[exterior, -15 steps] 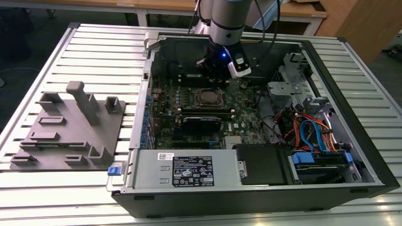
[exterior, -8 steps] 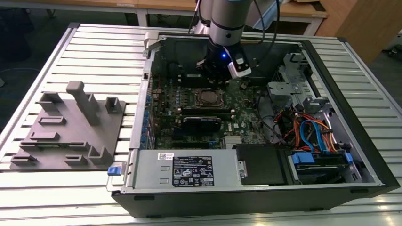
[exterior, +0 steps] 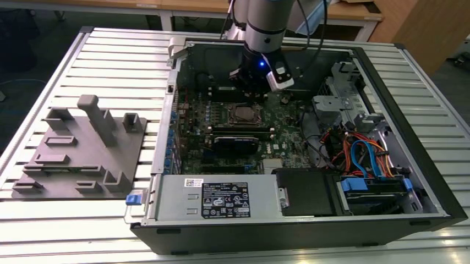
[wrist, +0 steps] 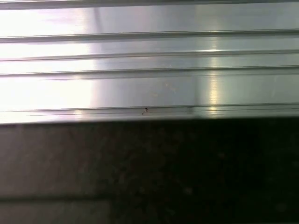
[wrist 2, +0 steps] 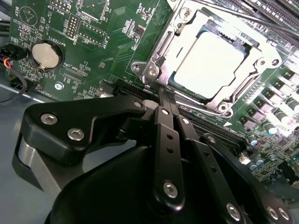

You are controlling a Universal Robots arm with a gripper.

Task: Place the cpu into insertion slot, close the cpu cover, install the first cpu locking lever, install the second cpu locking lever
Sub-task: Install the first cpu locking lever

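The cpu [wrist 2: 210, 65] lies flat in the insertion slot [exterior: 242, 114] on the green board, its pale metal top showing. The silver cpu cover [wrist 2: 254, 65] lies down around it, framing the chip. My gripper [wrist 2: 164, 93] is shut, its black fingers pressed together with nothing visible between them. The tips sit at one corner of the socket frame, next to a thin silver bar [wrist 2: 159, 51] along that side. In the exterior view the gripper [exterior: 253, 88] hangs inside the open computer case, just behind the socket.
A grey fixture block [exterior: 81, 148] stands on the ribbed aluminium table [wrist: 149, 70] at the exterior view's left. The case holds a power supply [exterior: 213, 201], a drive cage with coloured cables [exterior: 367, 159], memory slots [wrist 2: 210, 126] and a coin battery [wrist 2: 46, 55].
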